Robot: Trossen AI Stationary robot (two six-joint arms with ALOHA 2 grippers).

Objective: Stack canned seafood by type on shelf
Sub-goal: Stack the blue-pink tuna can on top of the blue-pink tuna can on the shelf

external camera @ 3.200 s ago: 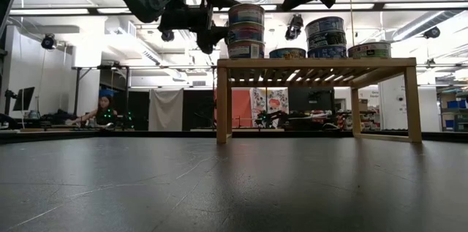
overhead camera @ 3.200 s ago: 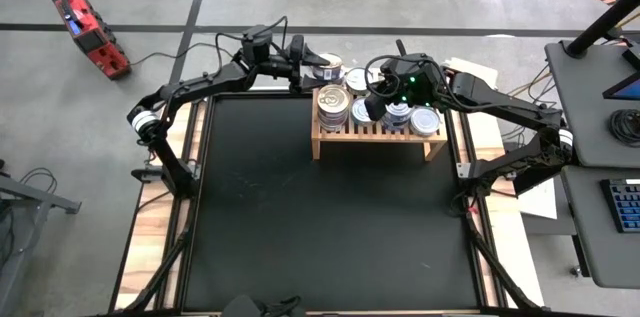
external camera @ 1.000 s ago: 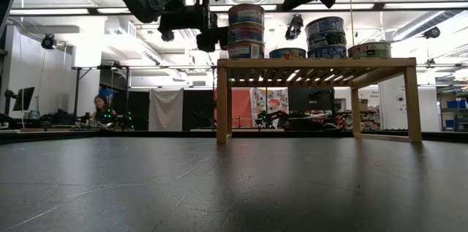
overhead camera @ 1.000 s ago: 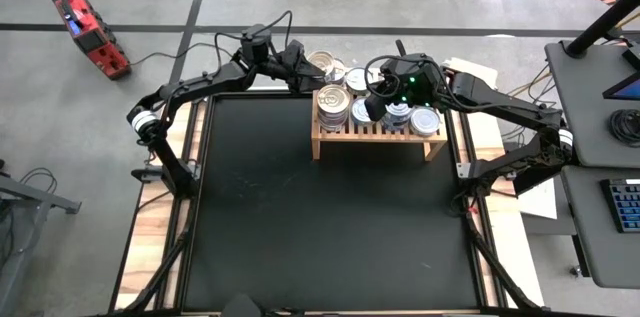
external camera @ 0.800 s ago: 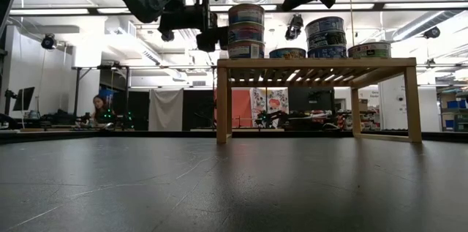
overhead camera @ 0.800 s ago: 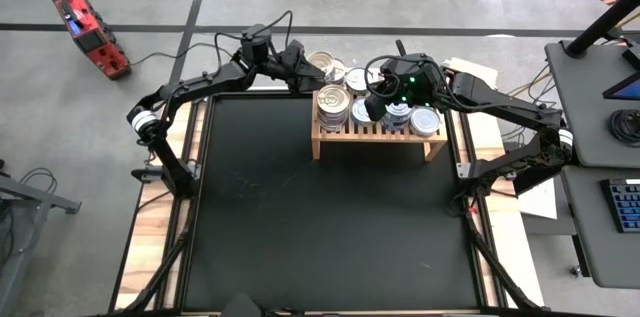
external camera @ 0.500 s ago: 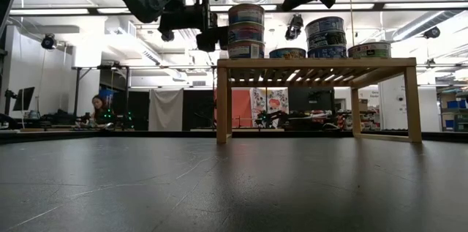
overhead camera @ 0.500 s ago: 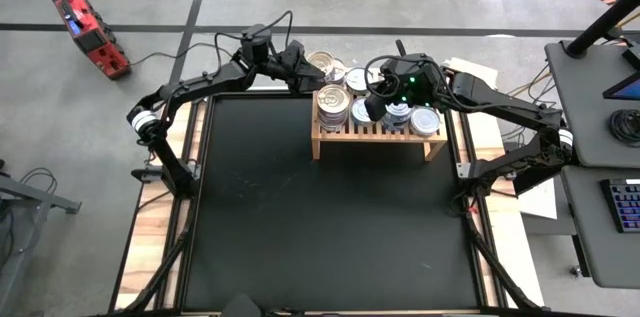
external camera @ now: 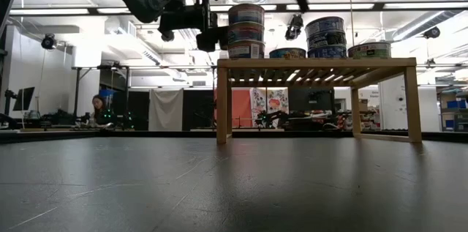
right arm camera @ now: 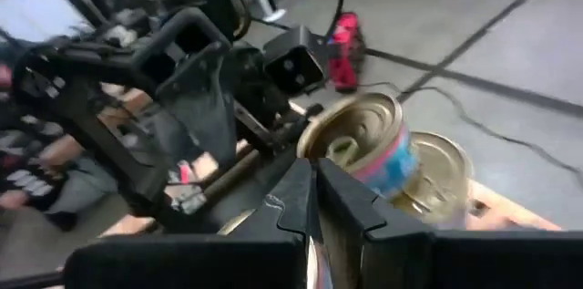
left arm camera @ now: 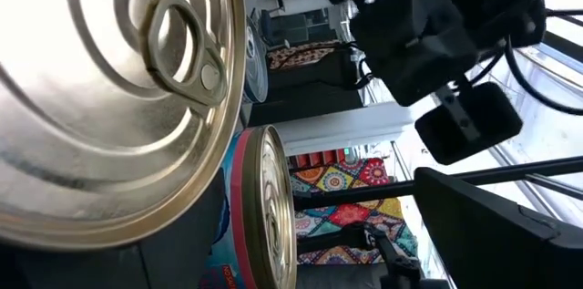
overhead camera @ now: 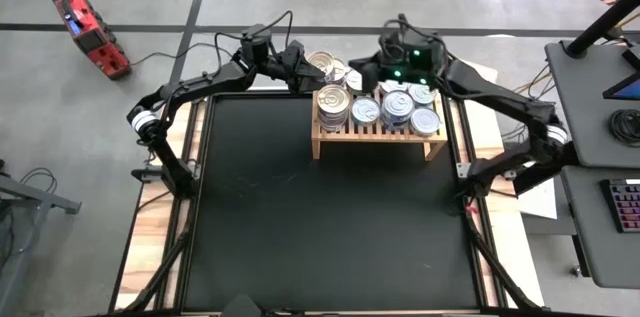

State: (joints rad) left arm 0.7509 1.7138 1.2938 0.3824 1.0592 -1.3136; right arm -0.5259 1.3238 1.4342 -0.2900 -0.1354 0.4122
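the far cans on the wooden shelf [overhead camera: 378, 137] are partly covered by both arms from above, so their labels can't be read. the left gripper [overhead camera: 303, 65], fingers spread wide, sits at a silver-lidded can [overhead camera: 321, 61] on the shelf's far left corner. the right gripper [overhead camera: 383, 60], fingers pressed together and empty, has pulled back from over the stacked cans [overhead camera: 397, 107] to the far edge.
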